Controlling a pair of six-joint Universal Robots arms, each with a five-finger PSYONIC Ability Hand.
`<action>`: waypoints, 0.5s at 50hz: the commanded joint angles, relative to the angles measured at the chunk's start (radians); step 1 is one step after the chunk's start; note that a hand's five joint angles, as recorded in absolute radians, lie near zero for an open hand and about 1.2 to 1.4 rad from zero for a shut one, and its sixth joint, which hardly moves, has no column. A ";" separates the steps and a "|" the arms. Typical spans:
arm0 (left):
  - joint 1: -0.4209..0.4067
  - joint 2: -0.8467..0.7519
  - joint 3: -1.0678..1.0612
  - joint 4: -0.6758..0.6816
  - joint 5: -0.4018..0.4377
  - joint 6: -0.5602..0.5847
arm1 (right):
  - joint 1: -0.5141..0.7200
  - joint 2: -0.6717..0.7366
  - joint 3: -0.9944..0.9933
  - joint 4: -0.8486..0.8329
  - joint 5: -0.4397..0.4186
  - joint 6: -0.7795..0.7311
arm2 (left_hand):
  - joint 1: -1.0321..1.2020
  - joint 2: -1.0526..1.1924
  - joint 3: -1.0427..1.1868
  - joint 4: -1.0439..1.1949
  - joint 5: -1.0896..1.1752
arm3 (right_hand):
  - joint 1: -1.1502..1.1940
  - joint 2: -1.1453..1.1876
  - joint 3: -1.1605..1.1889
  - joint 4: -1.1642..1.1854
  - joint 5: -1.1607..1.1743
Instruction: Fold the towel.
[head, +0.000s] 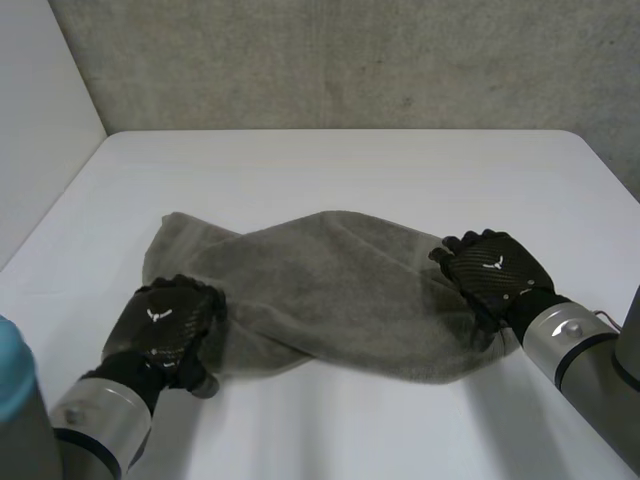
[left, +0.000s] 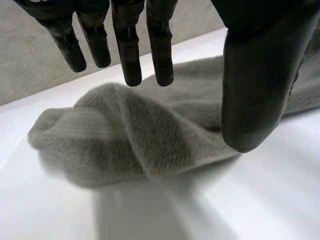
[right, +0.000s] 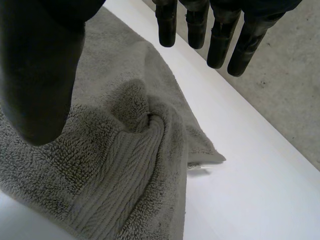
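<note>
The white tabletop (head: 340, 170) carries the grey towel (head: 330, 300), which lies loosely crumpled, stretched from the left hand (head: 165, 325) to the right hand (head: 495, 270). Its long axis runs straight from one hand to the other, across the robot's front, with one end at each palm. The cloth is loosely crumpled and folded over itself near the left end, with a broad, fairly flat part in the middle and right and no clean crease.

By my reading the fold is at best roughly begun. The towel is folded over itself near the left end, but the edges are not lined up. It needs smoothing and at least one proper fold, end to end, before it counts as folded.

The left hand hangs over the towel's left end. Its fingers (left: 127, 50) are straight and spread, their tips just above the pile, the thumb apart, and nothing is held. A ribbed border strip lies beyond its fingertips. The right hand hangs the same way over the right end, fingers (right: 220, 40) straight and holding nothing, with the ribbed border bunched under its palm and a loose corner poking out beside it.
</note>
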 joint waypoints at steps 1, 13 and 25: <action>-0.068 -0.118 0.002 0.092 -0.091 0.014 | 0.014 0.016 0.006 -0.020 0.000 0.001 | -0.032 -0.039 -0.049 -0.055 -0.031 | -0.056 -0.075 -0.052 -0.070 -0.060; -0.080 -0.218 0.015 0.212 -0.108 0.021 | 0.017 0.027 0.017 -0.048 -0.004 0.001 | -0.061 -0.069 -0.049 -0.055 -0.060 | -0.056 -0.075 -0.052 -0.070 -0.060; -0.068 -0.316 0.067 0.343 -0.133 0.086 | 0.017 0.061 0.018 -0.079 0.002 -0.001 | -0.061 -0.069 -0.049 -0.055 -0.060 | -0.056 -0.075 -0.052 -0.070 -0.060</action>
